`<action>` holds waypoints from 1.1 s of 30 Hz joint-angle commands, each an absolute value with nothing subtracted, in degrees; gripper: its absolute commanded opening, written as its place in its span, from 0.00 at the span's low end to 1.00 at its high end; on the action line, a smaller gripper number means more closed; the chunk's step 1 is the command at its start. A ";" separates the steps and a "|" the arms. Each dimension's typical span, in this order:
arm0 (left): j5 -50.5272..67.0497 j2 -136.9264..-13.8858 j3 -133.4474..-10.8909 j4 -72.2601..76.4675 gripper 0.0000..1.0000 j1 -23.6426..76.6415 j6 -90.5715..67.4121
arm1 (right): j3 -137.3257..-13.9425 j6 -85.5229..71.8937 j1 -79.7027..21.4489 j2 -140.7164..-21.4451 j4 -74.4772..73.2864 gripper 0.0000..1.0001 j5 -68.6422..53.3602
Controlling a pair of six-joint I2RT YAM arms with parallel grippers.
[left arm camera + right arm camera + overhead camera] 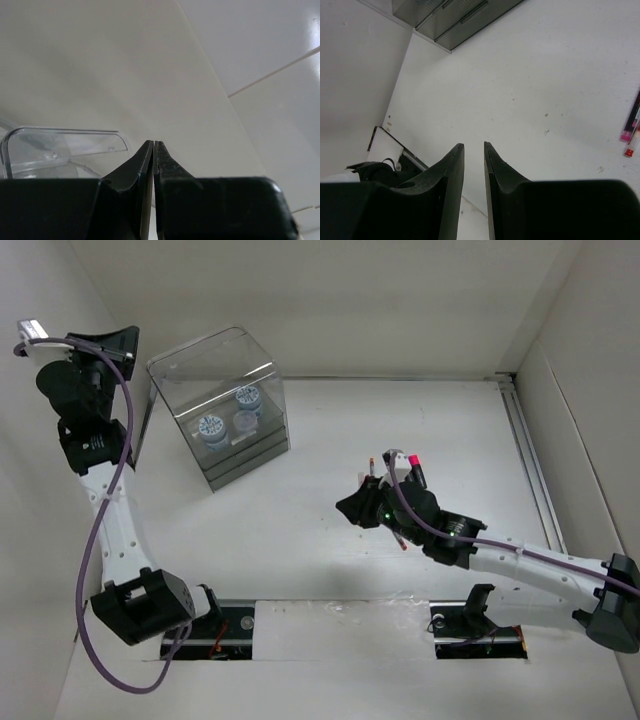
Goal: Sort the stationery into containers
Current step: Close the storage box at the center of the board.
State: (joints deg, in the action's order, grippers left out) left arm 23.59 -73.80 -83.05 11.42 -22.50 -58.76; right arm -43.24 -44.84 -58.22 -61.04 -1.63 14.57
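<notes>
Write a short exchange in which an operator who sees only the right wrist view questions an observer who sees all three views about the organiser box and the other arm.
Operator: I can only see the drawer fronts of the clear organiser box. Is anything inside it?
Observer: Yes. From above, blue-and-white rolls show through its rounded lid, at least two of them.
Operator: Where is the left gripper, and is it holding anything?
Observer: Its own camera shows the left gripper shut with nothing between the fingers, close to the box's clear plastic.
</notes>
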 commanded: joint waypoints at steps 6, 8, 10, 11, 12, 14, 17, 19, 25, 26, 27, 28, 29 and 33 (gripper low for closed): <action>20.93 -58.48 -72.00 13.45 0.05 -22.59 -53.44 | -44.47 -44.38 -58.62 -60.20 1.05 0.28 15.47; 20.13 -54.95 -65.70 13.45 0.07 -22.59 -52.12 | -44.47 -44.38 -58.62 -60.81 1.05 0.28 15.47; 17.68 -50.57 -62.24 11.87 0.07 -22.59 -50.72 | -44.99 -44.91 -58.62 -61.35 1.05 0.28 14.95; 17.67 -49.32 -60.66 11.87 0.07 -22.59 -49.23 | -45.00 -44.91 -58.62 -62.04 1.05 0.28 14.94; 17.14 -48.44 -57.34 11.34 0.07 -22.59 -48.61 | -45.52 -44.91 -58.62 -62.75 1.05 0.28 14.94; 15.56 -47.81 -55.55 9.24 0.07 -22.59 -47.21 | -45.53 -44.91 -58.62 -63.36 1.58 0.27 13.89; 15.56 -49.55 -55.89 9.23 0.07 -22.59 -45.97 | -46.84 -45.43 -58.62 -63.90 1.58 0.26 13.28; 16.34 -51.32 -59.56 10.36 0.07 -22.59 -46.58 | -47.45 -45.44 -58.62 -64.95 1.58 0.26 13.27; 13.64 -62.84 -77.68 1.16 0.07 -22.59 -43.34 | -50.62 -45.44 -58.62 -67.15 1.58 0.26 12.74; 11.01 -62.15 -75.87 0.27 0.05 -22.59 -42.81 | -51.67 -45.44 -58.62 -68.45 1.58 0.26 12.14; 9.77 -61.01 -73.33 -0.52 0.05 -22.59 -42.80 | -51.68 -45.44 -58.62 -68.99 1.58 0.26 12.13; 8.36 -59.34 -69.99 -0.53 0.02 -22.59 -44.02 | -52.29 -45.44 -58.62 -69.60 1.58 0.26 11.61; 7.04 -57.06 -61.09 1.56 0.02 -22.59 -44.03 | -53.34 -45.44 -58.62 -70.83 1.58 0.26 11.60; 1.50 -46.42 -43.71 7.82 0.00 -22.59 -47.37 | -53.35 -45.44 -58.62 -71.54 1.05 0.24 11.07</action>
State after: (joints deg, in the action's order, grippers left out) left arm 7.09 -50.70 -51.00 5.74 -22.50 -46.19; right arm -51.07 -45.28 -58.19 -71.40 -0.84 11.99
